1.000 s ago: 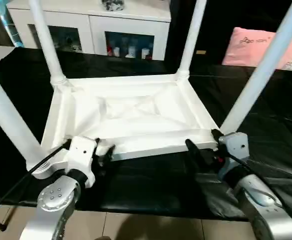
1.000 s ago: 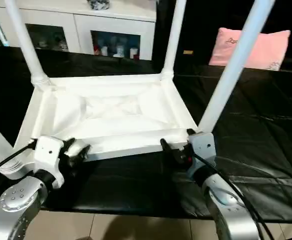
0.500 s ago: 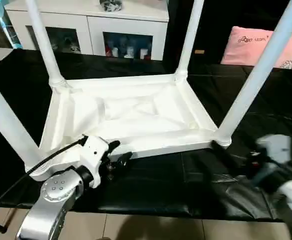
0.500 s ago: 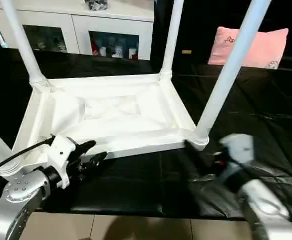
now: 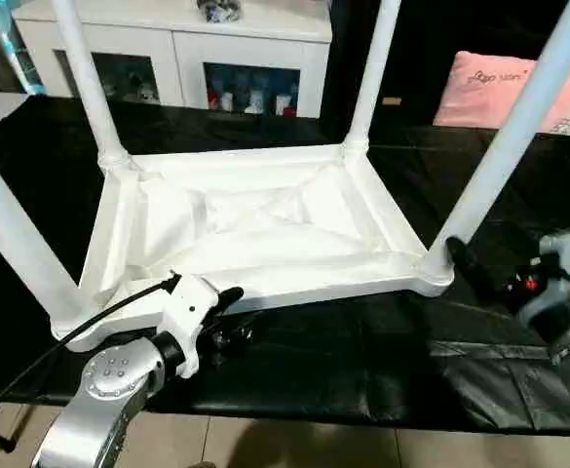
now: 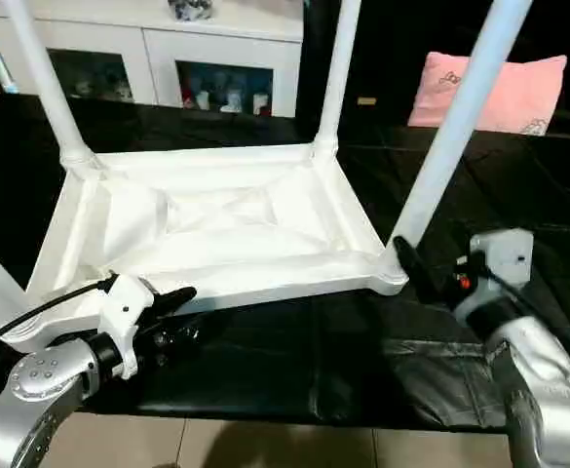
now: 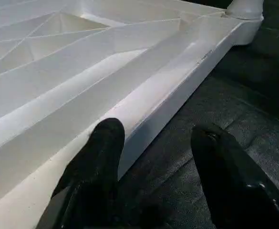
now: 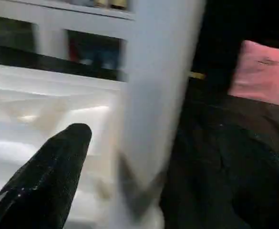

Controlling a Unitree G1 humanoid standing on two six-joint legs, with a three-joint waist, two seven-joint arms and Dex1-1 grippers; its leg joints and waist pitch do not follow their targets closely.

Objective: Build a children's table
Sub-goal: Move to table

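Looks like the closing step, upturned table [image 5: 265, 224] on black tabletop [image 5: 362, 361], legs up, left pincer [image 5: 234, 312] spread astride its near rim, right pincer [image 5: 475, 268] spread beside a leg [image 5: 504, 146], and calls next for a firm hold to flip it.

upturned tabletop [image 5: 255, 229] and pink pillow [image 5: 513, 90] on black sheet [image 5: 382, 351]

Faint print on the pink pillow, too small to read

The pink pillow [image 5: 512, 90], lying well beyond the right gripper's fingers [image 6: 408, 261] at the far side of the black surface, carries a short line of dark lettering; its words cannot be made out.
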